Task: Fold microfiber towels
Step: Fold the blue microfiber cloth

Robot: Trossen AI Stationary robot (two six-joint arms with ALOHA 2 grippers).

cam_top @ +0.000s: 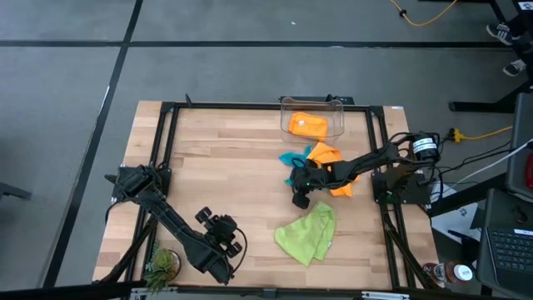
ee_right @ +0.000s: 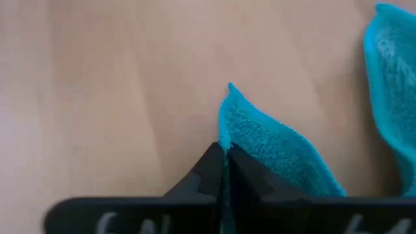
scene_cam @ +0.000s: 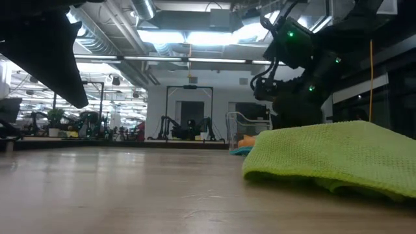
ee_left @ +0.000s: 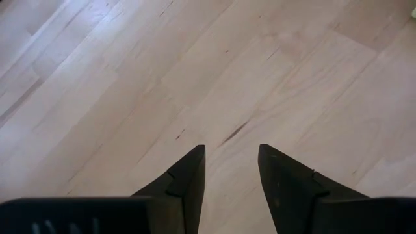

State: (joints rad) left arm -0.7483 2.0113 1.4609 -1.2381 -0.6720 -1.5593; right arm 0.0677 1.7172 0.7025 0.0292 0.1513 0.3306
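One corner of the teal towel [ee_right: 273, 146] is pinched in the right gripper [ee_right: 224, 162] — cloth trailing toward twelve o'clock; left gripper [ee_left: 231, 172], spread, waits far off at seven o'clock.

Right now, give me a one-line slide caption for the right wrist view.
Right claw shut on a corner of the teal-blue towel, pinched above the bare wooden table.

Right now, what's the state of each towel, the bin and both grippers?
teal towel: corner pinched in right gripper, partly under the orange towel
orange towel on table: crumpled, loose
orange towel in bin: bunched inside
lime green towel: crumpled, loose, untouched
clear bin: upright at the far edge
left gripper: fingers open, empty, over bare wood
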